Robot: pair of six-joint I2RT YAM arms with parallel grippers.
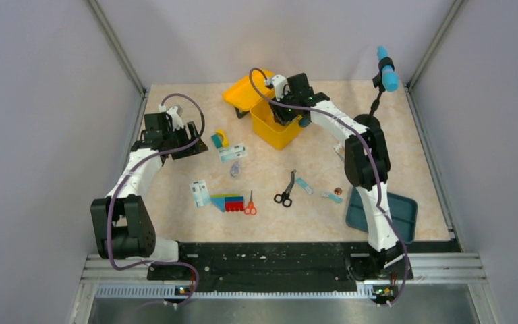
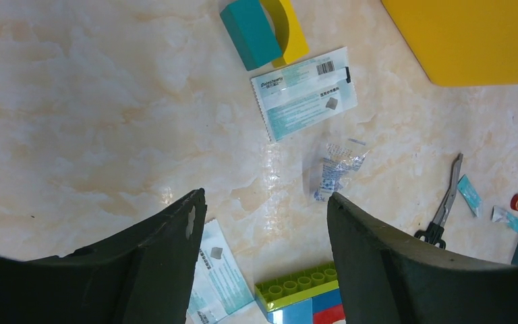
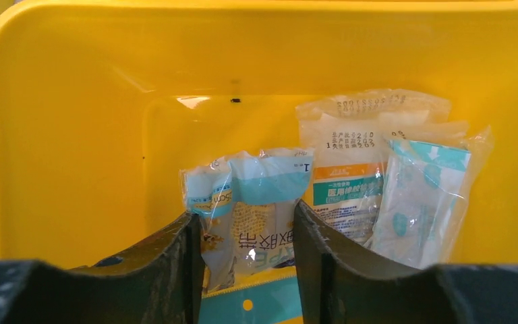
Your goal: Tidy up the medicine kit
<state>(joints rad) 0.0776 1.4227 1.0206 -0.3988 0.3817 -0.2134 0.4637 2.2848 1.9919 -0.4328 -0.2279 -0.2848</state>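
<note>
The medicine kit [image 1: 274, 132] stands at 12 o'clock on the worktop [image 1: 175, 182], lid open. The right gripper [image 3: 246, 226] reaches into it, jaws half apart about a blue packet [image 3: 266, 189]; whether they clamp it I cannot tell. More packets [image 3: 351, 175] lean at its 3 o'clock. The left gripper [image 2: 263, 202] hovers at 9 o'clock, jaws wide, holding nothing.

Marbled table [image 1: 310, 226]: medicine kit [image 1: 276, 129], black scissors [image 1: 285, 192], sachets [image 1: 233, 152], toy block [image 1: 227, 202], teal tray [image 1: 405, 217].

White sachet [image 2: 303, 93] and clear packet [image 2: 334, 172] lie near the medicine kit [image 2: 472, 40].
</note>
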